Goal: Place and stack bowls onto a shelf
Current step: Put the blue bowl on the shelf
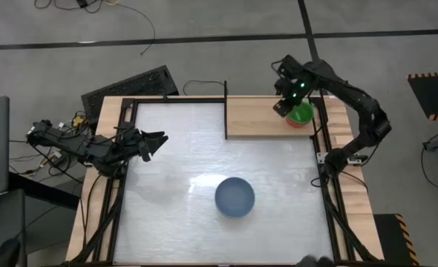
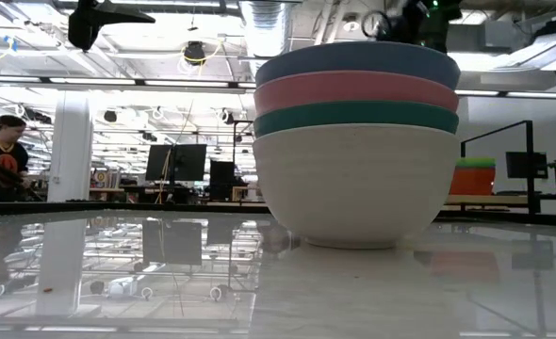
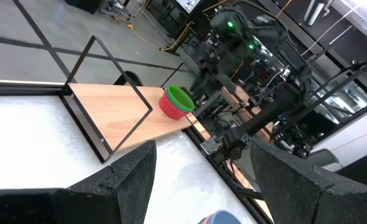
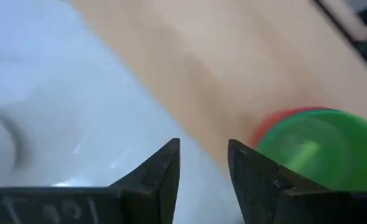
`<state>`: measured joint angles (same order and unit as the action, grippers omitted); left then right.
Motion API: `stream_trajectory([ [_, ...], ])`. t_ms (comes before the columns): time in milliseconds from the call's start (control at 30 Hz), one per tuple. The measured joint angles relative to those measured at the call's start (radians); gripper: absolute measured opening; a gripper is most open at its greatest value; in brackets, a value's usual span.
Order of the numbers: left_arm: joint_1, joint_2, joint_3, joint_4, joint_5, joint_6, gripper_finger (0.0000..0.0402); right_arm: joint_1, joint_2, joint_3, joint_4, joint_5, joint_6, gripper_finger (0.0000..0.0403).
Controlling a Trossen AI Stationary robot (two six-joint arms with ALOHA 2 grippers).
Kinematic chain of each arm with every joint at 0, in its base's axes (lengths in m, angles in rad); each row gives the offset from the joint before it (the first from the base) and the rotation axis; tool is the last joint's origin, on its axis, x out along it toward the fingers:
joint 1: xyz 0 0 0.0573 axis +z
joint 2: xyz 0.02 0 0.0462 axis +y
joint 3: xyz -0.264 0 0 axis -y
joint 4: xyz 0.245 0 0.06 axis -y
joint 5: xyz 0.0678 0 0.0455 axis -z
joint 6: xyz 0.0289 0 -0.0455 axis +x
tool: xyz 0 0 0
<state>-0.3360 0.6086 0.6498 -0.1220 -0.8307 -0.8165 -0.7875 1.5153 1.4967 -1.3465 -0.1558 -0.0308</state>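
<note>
Just beside the right claw [image 4: 203,163], green bowl [image 4: 308,149], unheld.

The shelf [image 1: 263,119] lies along the table's [image 1: 174,156] far edge, toward the right. Two small nested bowls [image 1: 301,115] sit at its right end. A stack of four large bowls [image 1: 234,197] stands on the table nearer the front, well apart from the shelf.

Table [image 1: 174,141]: mostly bare; only obstacle is bowl stack [image 1: 235,197], centre-front. Shelf [image 1: 256,117], far right corner: left and middle of plank free; green-on-red bowls [image 1: 301,114] take right end, right hand [image 1: 282,108] over them. Black posts [image 1: 226,110] fence shelf's left edge. Left hand [image 1: 158,141] at table's left edge.
</note>
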Motion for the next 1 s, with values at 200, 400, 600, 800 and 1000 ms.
stream_trajectory([
  [200, 0.000, 0.000, 0.000, 0.000, 0.002, -0.014, 0.0245, 0.276, -0.001, 0.000, 0.003, -0.001, 0.077, 0.0159],
  [400, 0.000, 0.000, 0.000, -0.001, 0.003, -0.015, 0.0245, 0.560, 0.002, 0.000, 0.131, 0.083, 0.203, 0.0159],
  [600, 0.000, 0.000, 0.000, -0.003, 0.014, -0.015, 0.0245, 0.764, 0.002, 0.000, 0.304, 0.187, 0.314, 0.0159],
  [800, 0.000, 0.000, 0.000, -0.019, 0.019, -0.015, 0.0245, 0.895, 0.040, -0.001, 0.334, 0.272, 0.314, 0.0159],
  [1000, 0.000, 0.000, 0.000, -0.058, 0.060, -0.017, 0.0245, 0.960, 0.136, 0.000, 0.379, 0.274, 0.290, 0.0159],
])
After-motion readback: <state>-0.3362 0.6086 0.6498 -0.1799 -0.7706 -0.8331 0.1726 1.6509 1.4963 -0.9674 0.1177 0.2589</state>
